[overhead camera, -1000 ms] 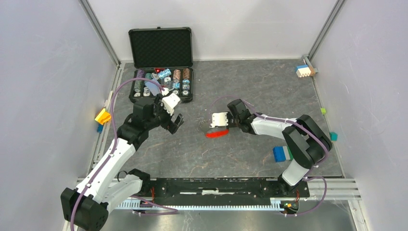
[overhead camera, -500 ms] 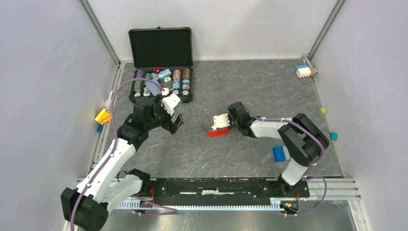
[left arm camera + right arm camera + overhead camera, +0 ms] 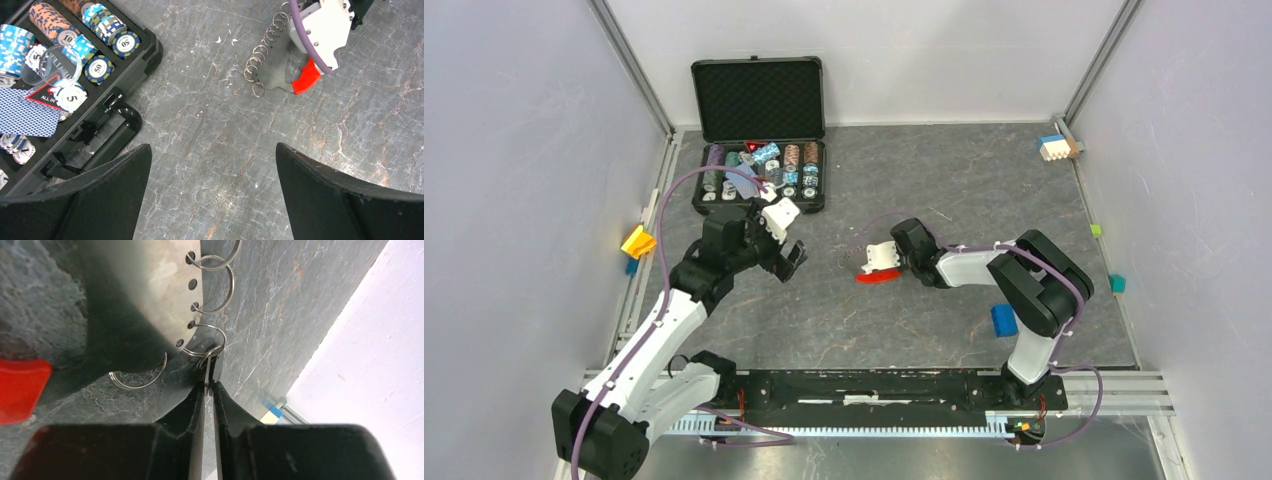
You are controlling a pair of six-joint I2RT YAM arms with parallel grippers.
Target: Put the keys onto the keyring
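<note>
1. Taking the black case point(image 3: 758, 98) as our landmark, we find the keyring point(image 3: 272, 80) flat on the table. It lies nearer the arm bases than the case, off toward the case's right-hand end.
2. Its row of wire rings point(image 3: 262, 55) lines the edge facing the case, and the red tag point(image 3: 306, 79) sticks out on the side away from the case. The row runs roughly crosswise to the line from case to tag.
3. The right gripper point(image 3: 208, 384) is the nearer one. Its forearm lies low, reaching in from the side away from the case, with its tips at the ring row.
4. Its fingers point(image 3: 192, 405) stand a slit apart with one thin key, seen edge-on, between the tips. We cannot tell whether they pinch it.
5. The left gripper point(image 3: 211, 150) hovers between the case and the keyring, spread wide and empty.
6. We make out the key only edge-on. We judge the coming move turns on that single key at the right tips.
</note>
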